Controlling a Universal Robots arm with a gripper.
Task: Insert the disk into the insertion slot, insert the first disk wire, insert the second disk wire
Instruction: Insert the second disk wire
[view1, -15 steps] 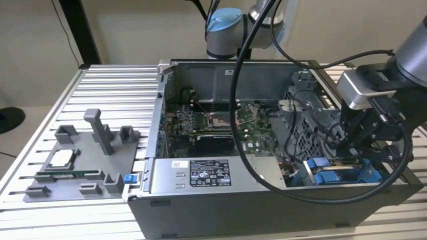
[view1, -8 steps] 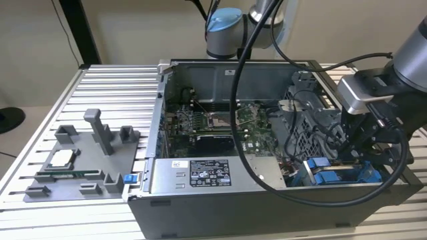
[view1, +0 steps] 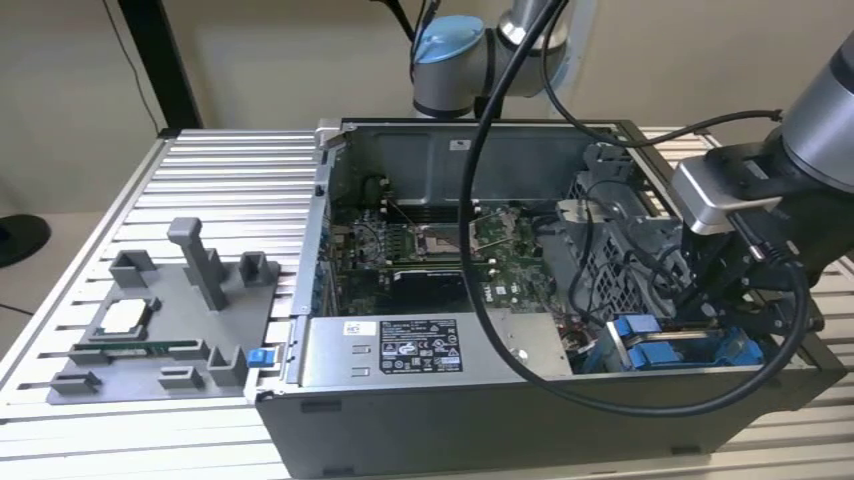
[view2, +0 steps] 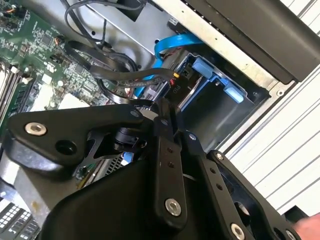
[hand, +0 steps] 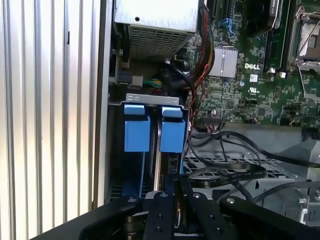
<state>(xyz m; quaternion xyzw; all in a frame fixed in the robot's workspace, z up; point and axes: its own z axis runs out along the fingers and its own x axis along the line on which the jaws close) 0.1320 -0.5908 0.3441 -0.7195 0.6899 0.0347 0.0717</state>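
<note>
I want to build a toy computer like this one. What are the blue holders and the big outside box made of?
The bright blue carrier tabs look like plastic: solid colour, smooth and moulded, with a dull shine. The big grey computer case looks like sheet metal with a matt finish: thin, flat, folded walls. The ribbed silver table under it looks like metal too, probably aluminium.

The exterior view looks down at an angle from outside the open computer case (view1: 454, 300), taking in the whole chassis, the slatted table (view1: 214, 180) and the arm at the exterior view's right. Both wrist views ride close above the case interior, looking past the black gripper (hand: 172, 210) linkage. All three share the blue drive carriers (hand: 155, 127) and the green motherboard (hand: 250, 75); the second wrist view (view2: 215, 75) sees them obliquely.
</note>
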